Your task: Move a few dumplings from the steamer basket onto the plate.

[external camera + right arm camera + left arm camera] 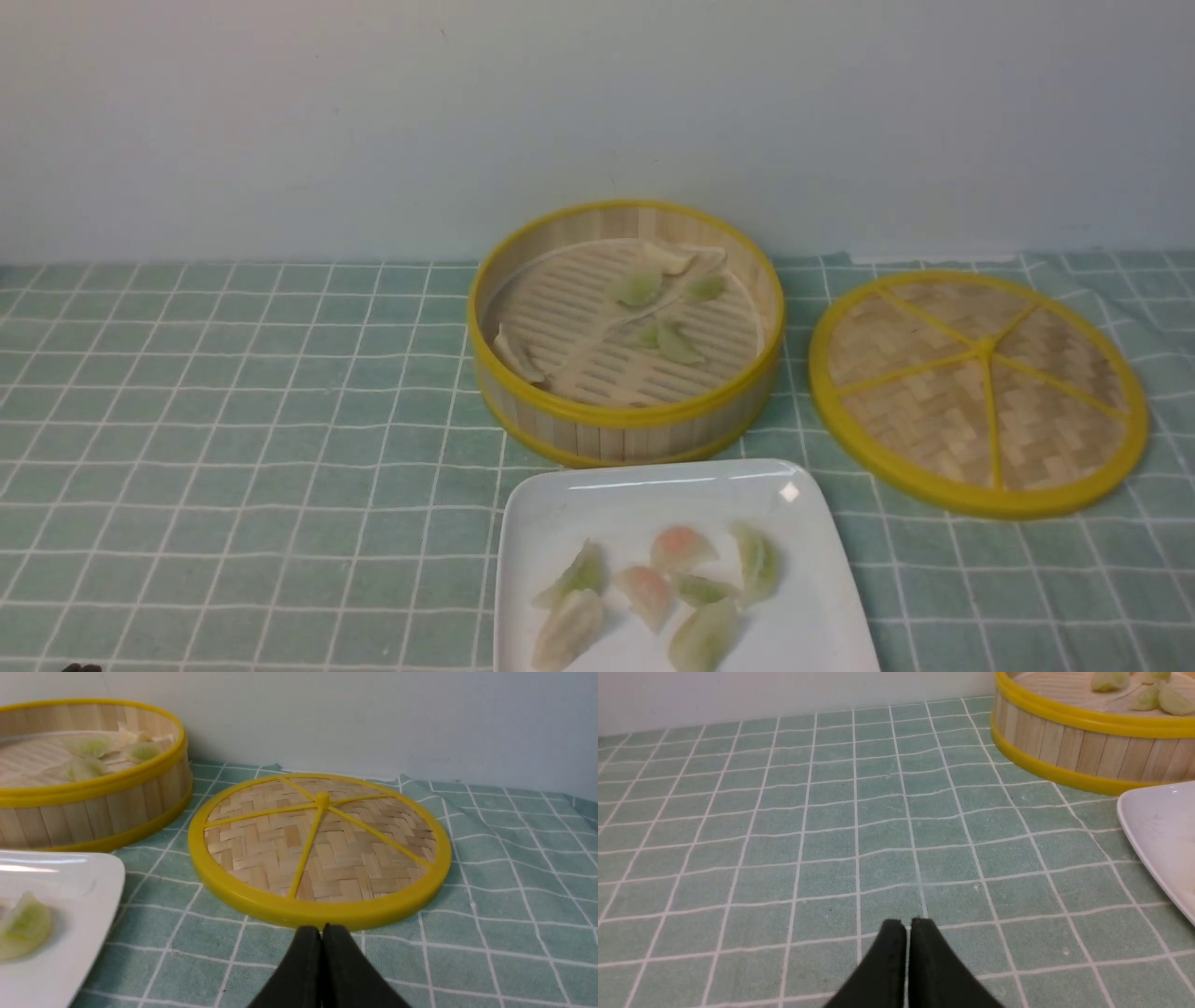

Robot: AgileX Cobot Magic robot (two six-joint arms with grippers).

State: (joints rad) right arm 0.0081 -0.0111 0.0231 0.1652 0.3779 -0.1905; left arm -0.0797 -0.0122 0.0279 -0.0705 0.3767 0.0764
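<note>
Nearest, both grippers, left gripper (908, 924) and right gripper (321, 929), are hovering pinched together, holding nothing, over the checked cloth (233, 420). Seven dumplings (653, 588) are lying on the plate (803, 616); beyond, touching its rim, the steamer basket (625, 420) is holding more, with the lid (978, 390) sitting beside it.

A plain pale grey-white wall (280, 112) stands behind a wrinkled green cloth with white grid lines (233, 420), under soft even light.

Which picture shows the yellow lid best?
The right wrist view: the lid fills the middle, whole and close, its weave and yellow spokes clear. The front view also shows the whole lid, but smaller, right of the basket. The left wrist view misses it entirely.
</note>
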